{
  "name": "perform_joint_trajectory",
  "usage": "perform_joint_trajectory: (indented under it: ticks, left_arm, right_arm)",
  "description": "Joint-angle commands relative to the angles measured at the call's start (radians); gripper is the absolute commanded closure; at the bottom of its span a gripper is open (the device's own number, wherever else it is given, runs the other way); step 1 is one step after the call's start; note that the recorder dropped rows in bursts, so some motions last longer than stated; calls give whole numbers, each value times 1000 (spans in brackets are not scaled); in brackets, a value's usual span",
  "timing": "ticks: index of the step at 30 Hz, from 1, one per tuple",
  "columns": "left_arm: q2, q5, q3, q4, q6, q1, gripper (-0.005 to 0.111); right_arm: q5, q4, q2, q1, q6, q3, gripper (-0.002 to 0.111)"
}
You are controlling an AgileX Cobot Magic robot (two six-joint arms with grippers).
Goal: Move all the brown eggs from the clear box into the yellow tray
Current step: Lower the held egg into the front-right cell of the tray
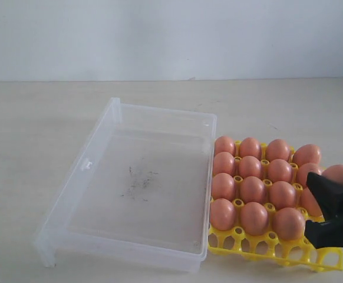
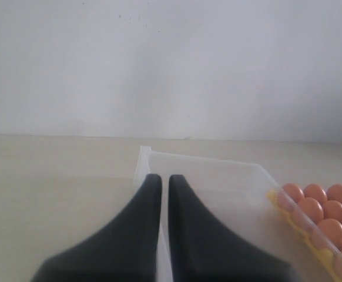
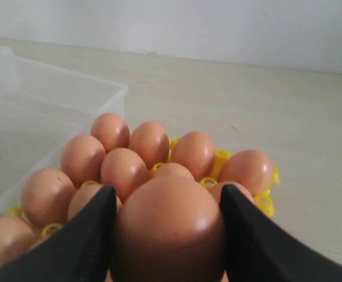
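One brown egg [image 3: 168,232] is clasped between the two black fingers of the right gripper [image 3: 168,189], above the right side of the yellow tray [image 1: 260,246]. Its rounded end is turned towards the wrist camera. Its long axis cannot be judged, since its lower part is cut off there and is covered by the gripper in the exterior view. The other brown eggs [image 1: 252,189] are seated in the tray's cups, fifteen being counted, most upright with their long axes vertical, the one in the far right corner leaning to the side. The tray is set just beside the right long wall of the clear box [image 1: 115,115], its sides parallel to it. The box's long axis runs from near to far, slightly slanted. Only dark specks [image 1: 137,184] are seen on the box's floor.

Everything is laid on a pale beige table [image 1: 36,130], backed by a plain white wall [image 1: 171,35].

The tray's near right corner cell is hidden by the gripper, and the arm is cut off by the frame edge. The left gripper [image 2: 165,179] is seen only in its own wrist view, fingers closed together with nothing between them.
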Motion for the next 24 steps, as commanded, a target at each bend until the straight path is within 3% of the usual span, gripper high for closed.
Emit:
perform_joint_trajectory:
  ticks: [1,16,24]
  left_arm:
    - [-3,-5,3,-2,-8,-8,103]
    - [-3,-2,3,-2,-8,-8,103]
    - [-3,-2,3,-2,-8,-8,103]
  right_arm:
    - [-49,9,112,-1,16,0,109]
    - [-221,-57,443,-1,332,0,109]
    - [-259,-61,499,-1,418,0,109]
